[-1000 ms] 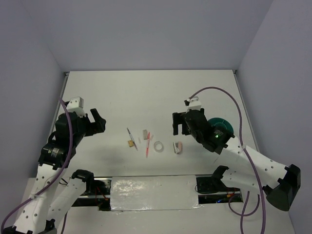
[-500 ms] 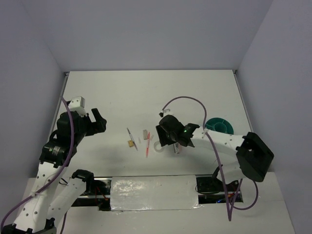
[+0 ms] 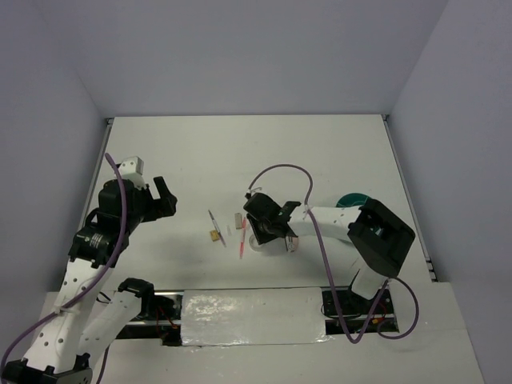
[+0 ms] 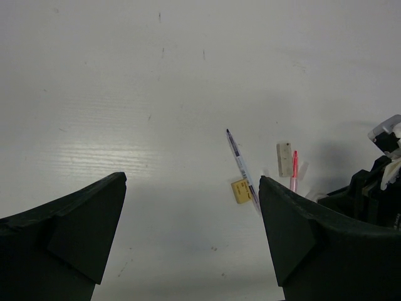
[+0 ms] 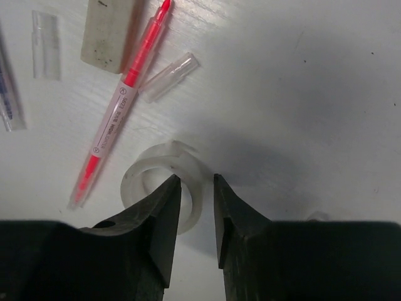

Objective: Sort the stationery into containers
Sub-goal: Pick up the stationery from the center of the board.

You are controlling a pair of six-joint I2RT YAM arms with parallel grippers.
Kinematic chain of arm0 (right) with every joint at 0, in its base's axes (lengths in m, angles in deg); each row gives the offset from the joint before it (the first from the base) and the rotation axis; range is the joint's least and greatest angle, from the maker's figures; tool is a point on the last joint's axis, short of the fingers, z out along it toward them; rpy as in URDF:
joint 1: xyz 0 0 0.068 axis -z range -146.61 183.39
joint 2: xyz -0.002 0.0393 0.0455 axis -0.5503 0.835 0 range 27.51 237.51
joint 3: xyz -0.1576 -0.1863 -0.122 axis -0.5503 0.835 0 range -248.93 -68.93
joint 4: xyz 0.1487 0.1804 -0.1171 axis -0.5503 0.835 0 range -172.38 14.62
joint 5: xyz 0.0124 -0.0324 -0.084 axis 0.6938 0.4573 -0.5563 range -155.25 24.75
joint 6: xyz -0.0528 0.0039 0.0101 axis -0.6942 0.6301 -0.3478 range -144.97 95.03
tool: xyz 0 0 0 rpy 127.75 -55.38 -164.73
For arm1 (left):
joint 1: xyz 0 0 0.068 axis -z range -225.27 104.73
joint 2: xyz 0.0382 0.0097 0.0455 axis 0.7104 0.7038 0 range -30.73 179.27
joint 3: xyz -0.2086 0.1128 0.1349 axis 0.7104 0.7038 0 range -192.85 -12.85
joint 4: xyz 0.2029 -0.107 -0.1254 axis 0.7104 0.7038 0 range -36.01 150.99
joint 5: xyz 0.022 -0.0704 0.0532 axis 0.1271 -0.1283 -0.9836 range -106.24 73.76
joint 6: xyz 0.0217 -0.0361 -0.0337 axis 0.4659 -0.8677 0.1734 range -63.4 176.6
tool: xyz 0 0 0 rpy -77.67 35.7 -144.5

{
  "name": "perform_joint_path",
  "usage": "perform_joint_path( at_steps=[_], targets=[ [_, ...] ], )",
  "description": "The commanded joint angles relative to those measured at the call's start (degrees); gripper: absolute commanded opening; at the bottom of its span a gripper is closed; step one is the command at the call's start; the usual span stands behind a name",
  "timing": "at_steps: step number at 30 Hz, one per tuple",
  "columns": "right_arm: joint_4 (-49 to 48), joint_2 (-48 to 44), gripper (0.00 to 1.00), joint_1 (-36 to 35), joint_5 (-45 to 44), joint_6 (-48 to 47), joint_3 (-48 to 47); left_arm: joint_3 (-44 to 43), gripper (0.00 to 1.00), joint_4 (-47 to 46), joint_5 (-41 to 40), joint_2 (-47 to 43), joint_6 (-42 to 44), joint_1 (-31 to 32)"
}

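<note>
The white table [image 3: 264, 152] is matte, faintly streaked and flecked with a few dark specks. Plain pale lilac walls [image 3: 240, 56] box it in on three sides. A crinkled silvery sheet [image 3: 252, 316] covers its near edge between the arm bases.

The stationery lies in a short row at mid-table. The grey pen [image 4: 243, 168] lies against the yellow block [image 4: 239, 190]. Next comes a pale oblong piece [image 5: 106, 34] with the pink pen [image 5: 119, 106] just beside it, a clear cap [image 5: 168, 76] near the pen, and then the tape ring [image 5: 160, 152].

The right gripper [image 5: 197, 182] is down at the ring, its fingers close together with one side of the ring's wall between them. Whether they pinch it cannot be told. The left gripper [image 4: 191, 182] hangs over bare table left of the row, fingers spread wide and holding nothing.

The teal cup [image 3: 348, 198] stands to the right, well apart from the row and half hidden behind the right arm.
</note>
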Motion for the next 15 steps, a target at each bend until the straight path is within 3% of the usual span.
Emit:
perform_joint_path(
  at_steps=[1,5,10,12,15],
  targets=[
    [-0.38,1.54,0.33,-0.54,-1.3,0.12,-2.55,-0.8,0.99,-2.36,1.0,-0.48,1.15,0.23],
    [0.5,-0.21,0.02,-0.71,-3.32,0.65,-2.55,-0.71,0.99,-2.54,1.27,-0.57,1.24,0.23],
    [3.14,-7.92,0.0,-0.62,-8.06,0.39,-2.81,-0.71,0.99,-2.54,1.71,-0.84,1.41,0.23],
    [6.21,-11.53,0.0,0.25,-14.1,0.48,-3.6,-0.71,0.99,-2.63,1.71,-1.19,1.41,0.32],
    [7.63,-16.88,0.0,5.68,-16.69,0.21,-2.82,-0.62,0.99,-2.72,1.79,-1.8,1.41,0.32]
  ],
)
